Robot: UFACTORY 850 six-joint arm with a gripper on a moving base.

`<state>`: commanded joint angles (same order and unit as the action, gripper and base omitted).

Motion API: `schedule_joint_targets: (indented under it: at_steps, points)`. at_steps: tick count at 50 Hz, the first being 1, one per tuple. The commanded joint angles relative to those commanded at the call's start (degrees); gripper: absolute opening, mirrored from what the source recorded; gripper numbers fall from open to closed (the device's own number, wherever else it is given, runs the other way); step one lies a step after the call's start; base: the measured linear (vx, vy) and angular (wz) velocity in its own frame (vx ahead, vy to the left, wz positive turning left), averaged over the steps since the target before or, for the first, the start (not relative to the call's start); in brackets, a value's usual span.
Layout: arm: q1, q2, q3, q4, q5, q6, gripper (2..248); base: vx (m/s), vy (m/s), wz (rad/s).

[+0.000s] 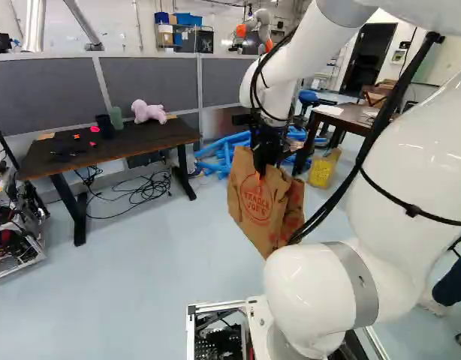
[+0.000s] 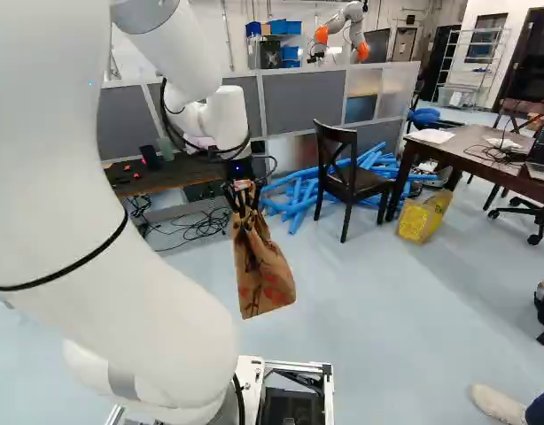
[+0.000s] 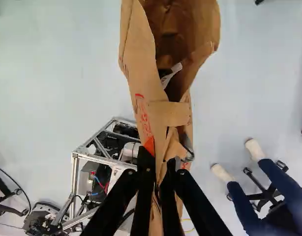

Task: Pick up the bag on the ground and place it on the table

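White and bulky, my arm [image 1: 411, 165] fills the right of the left base view, so I should swing it without letting the bag brush the base frame [image 2: 299, 370] at the foot of the right base view. Out ahead, my gripper [image 3: 160, 171] is clenched on the brown paper bag [image 1: 253, 206], gathered paper pinched between both fingers. It hangs tilted just right of centre in the left base view, and I judge it clear of the floor. Its mouth gapes ahead of my fingers, a pale item [image 3: 171, 73] showing inside; jerking could spill that or tear the paper, so I want a firm pinch and a slow, smooth carry.

Farther off, at the left of the left base view, stands the dark table [image 1: 152, 139]; I take it for the goal, though the task doesn't say which. I need to raise the bag's bottom above that front edge before crossing, let any sway die, then lower until the bottom sits flat, opening only then. I'd aim for the bare stretch in front of the pink plush toy [image 1: 147, 112], away from the dark cup [image 1: 105, 126]. Beyond the chair [image 2: 347, 168], the brown table [image 2: 458, 146] at the right of the right base view is the other candidate.
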<state>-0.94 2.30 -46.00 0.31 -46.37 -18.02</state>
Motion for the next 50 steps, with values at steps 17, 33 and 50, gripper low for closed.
schedule_joint_targets:
  at_steps: [17, 33, 50]
  points:
    - [2.08, 0.61, -3.03, 0.00, -3.14, 0.00, 21, 0.000, 0.000, 0.000]
    - [3.60, 1.61, -5.38, 0.00, -6.06, 0.00, 21, 0.000, 0.000, 0.000]
    - [3.78, 5.24, -5.41, 0.00, -9.69, 0.00, 21, 0.000, 0.000, 0.000]
